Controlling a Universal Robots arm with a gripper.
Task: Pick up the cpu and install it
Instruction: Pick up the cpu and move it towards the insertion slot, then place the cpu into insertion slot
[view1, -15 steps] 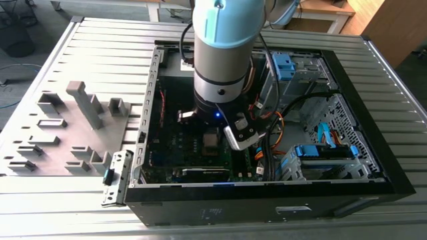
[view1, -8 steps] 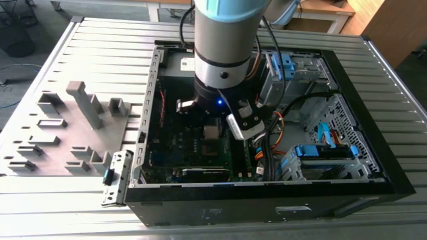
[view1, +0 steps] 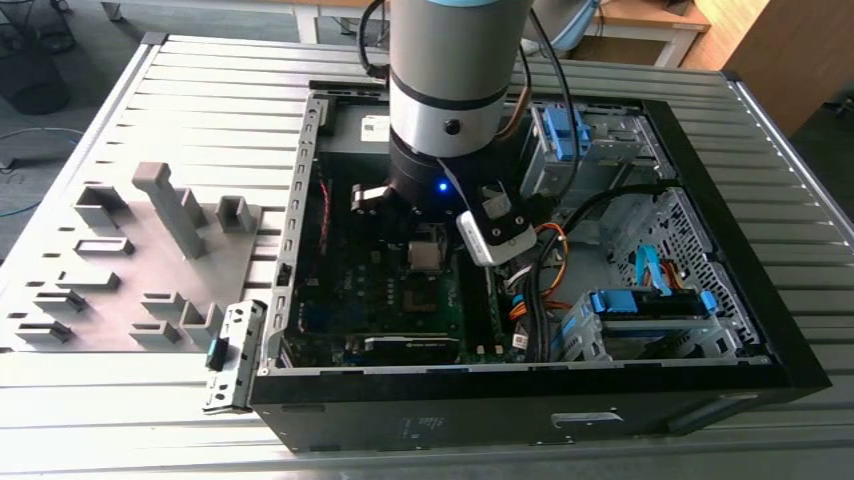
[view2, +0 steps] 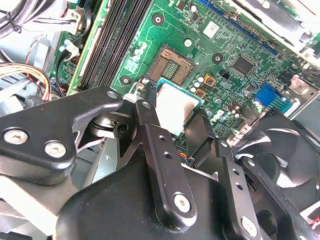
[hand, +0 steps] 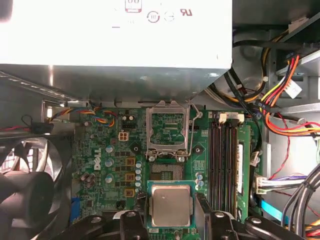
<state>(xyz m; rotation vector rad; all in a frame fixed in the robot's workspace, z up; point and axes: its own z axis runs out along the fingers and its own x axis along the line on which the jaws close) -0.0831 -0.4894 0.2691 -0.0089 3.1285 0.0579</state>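
Pincer clenched on the cpu, one black finger on each side of it. Silvery face of the cpu is level over the green motherboard, just beside the open socket and not seated in it. In the exterior view the arm reaches into the computer case on the worktop. Grey fixture blocks sit at 9 o'clock from the case.

A robotics lab or workshop: in the exterior view a ribbed aluminium desk carries an open computer case beneath a robot arm, with grey fixture blocks at the exterior view's left and wooden office furniture at upper right.
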